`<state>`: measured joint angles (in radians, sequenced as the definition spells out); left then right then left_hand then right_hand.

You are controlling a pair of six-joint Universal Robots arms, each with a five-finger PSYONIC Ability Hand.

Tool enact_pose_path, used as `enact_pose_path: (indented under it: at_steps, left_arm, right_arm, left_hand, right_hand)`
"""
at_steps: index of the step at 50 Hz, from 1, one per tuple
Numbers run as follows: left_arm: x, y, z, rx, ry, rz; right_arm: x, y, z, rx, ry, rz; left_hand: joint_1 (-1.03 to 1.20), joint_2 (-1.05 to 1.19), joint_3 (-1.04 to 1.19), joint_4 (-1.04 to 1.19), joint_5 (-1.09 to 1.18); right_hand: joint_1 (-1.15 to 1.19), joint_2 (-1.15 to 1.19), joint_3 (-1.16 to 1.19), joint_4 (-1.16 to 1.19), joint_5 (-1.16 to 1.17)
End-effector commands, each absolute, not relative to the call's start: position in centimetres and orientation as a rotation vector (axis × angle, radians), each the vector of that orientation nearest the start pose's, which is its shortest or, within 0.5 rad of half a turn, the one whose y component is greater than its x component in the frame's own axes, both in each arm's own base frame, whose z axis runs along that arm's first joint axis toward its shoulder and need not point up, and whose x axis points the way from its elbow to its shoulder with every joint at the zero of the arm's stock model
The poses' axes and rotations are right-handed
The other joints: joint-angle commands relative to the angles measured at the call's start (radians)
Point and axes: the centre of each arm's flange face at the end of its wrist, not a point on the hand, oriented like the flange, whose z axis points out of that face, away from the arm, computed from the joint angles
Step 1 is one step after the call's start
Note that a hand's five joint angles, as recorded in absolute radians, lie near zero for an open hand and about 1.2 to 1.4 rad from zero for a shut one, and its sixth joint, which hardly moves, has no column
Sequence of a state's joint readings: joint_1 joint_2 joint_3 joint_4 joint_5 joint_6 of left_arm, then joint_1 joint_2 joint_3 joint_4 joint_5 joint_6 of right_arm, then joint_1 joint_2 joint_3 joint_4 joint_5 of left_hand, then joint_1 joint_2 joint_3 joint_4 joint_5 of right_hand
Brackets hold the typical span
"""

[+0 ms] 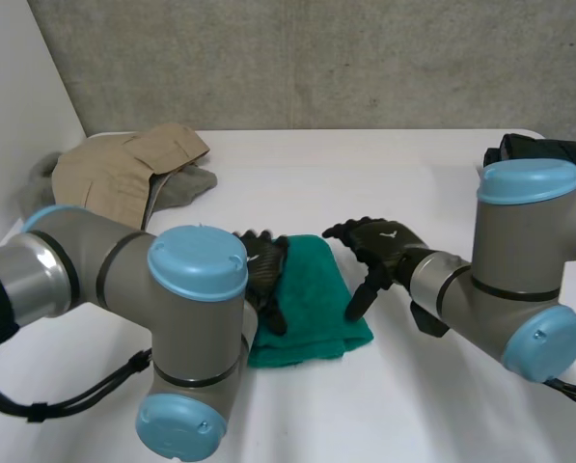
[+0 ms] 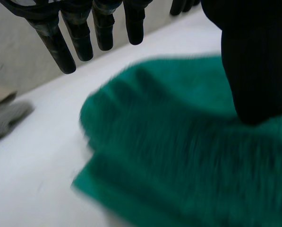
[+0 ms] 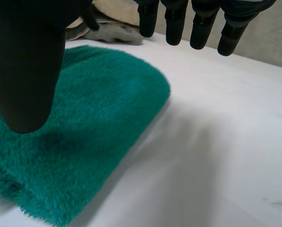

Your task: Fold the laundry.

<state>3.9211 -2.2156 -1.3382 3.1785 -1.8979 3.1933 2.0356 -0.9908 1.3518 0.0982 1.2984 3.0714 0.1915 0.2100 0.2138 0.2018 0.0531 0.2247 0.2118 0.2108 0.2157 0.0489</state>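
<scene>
Left robot hand (image 1: 264,266) at green towel (image 1: 316,294) edge

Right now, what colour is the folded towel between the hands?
Teal green towel, plain; clearest in the right wrist view.

Left arm (image 1: 95,265), grey tube with light-blue joint caps: bent at the elbow, forearm directed toward the table centre. Left hand (image 1: 266,270), black, multi-fingered: palm down, fingers (image 2: 70,42) straight and spread, thumb (image 2: 254,71) extended apart from them. Right arm (image 1: 519,251), same build: angled inward. Right hand (image 1: 389,241), black: fingers (image 3: 202,23) held out open, pointing left, thumb (image 3: 27,66) held separate.
</scene>
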Motion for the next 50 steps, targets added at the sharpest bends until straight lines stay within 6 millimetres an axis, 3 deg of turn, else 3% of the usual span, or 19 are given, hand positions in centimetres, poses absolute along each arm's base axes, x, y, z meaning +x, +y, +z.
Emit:
enact_pose_path:
  at_steps: [1,8,12,16,19,25,29,33,39,50]
  left_arm:
    - [-32.6,-21.4,13.3,0.782,2.519,-1.717]
    - [-31.9,-21.1,13.0,0.919,2.425,-1.646]
    - [-31.8,-21.2,14.1,0.918,2.402,-1.681]
    - [-32.2,-21.4,15.3,0.924,2.397,-1.742]
    - [-33.0,-21.9,17.6,0.949,2.389,-1.862]
    - [-34.2,-22.9,21.9,1.049,2.358,-2.104]
    - [-34.9,-24.1,25.8,1.228,2.304,-2.311]
    - [-35.8,-23.1,27.0,1.502,2.323,-2.347]
    - [-35.8,-22.7,27.2,1.688,2.371,-2.311]
    - [-35.8,-22.7,27.2,1.696,2.373,-2.313]
  right_arm:
    - [32.5,-25.4,14.2,-0.958,2.167,-1.315]
    - [32.9,-25.4,12.7,-1.107,2.191,-1.358]
    - [32.8,-25.6,13.2,-1.143,2.206,-1.423]
    - [33.0,-25.1,15.5,-1.145,2.141,-1.532]
    - [33.2,-24.1,16.5,-1.153,2.096,-1.573]
    - [33.8,-19.9,17.0,-1.22,1.973,-1.66]
    - [33.8,-17.4,15.5,-1.319,1.932,-1.689]
    - [34.0,-15.9,14.0,-1.398,1.886,-1.715]
    - [34.6,-16.3,11.6,-1.407,1.877,-1.739]
    - [36.2,-18.2,11.2,-1.363,1.77,-1.868]
  left_hand:
    - [0.004,-0.014,-0.018,-0.006,-0.032]
    - [0.004,-0.014,-0.018,-0.006,-0.032]
    - [0.007,-0.011,-0.015,-0.003,-0.029]
    - [0.004,-0.014,-0.018,-0.006,-0.032]
    - [0.007,-0.011,-0.015,-0.003,-0.029]
    - [0.007,-0.011,-0.015,-0.003,-0.029]
    - [0.004,-0.014,-0.018,-0.006,-0.032]
    - [0.004,-0.014,-0.018,-0.006,-0.032]
    - [0.004,-0.014,-0.018,-0.006,-0.032]
    - [0.004,-0.014,-0.018,-0.006,-0.032]
  right_hand:
    - [-0.05,-0.037,-0.036,-0.041,-0.049]
    - [-0.05,-0.037,-0.036,-0.041,-0.049]
    - [-0.05,-0.037,-0.036,-0.041,-0.049]
    - [-0.05,-0.037,-0.036,-0.041,-0.049]
    - [-0.05,-0.037,-0.036,-0.041,-0.049]
    - [-0.05,-0.037,-0.036,-0.041,-0.049]
    - [-0.05,-0.037,-0.036,-0.041,-0.049]
    - [-0.05,-0.037,-0.036,-0.041,-0.049]
    - [-0.05,-0.037,-0.036,-0.041,-0.049]
    - [0.039,0.052,0.053,0.048,0.04]
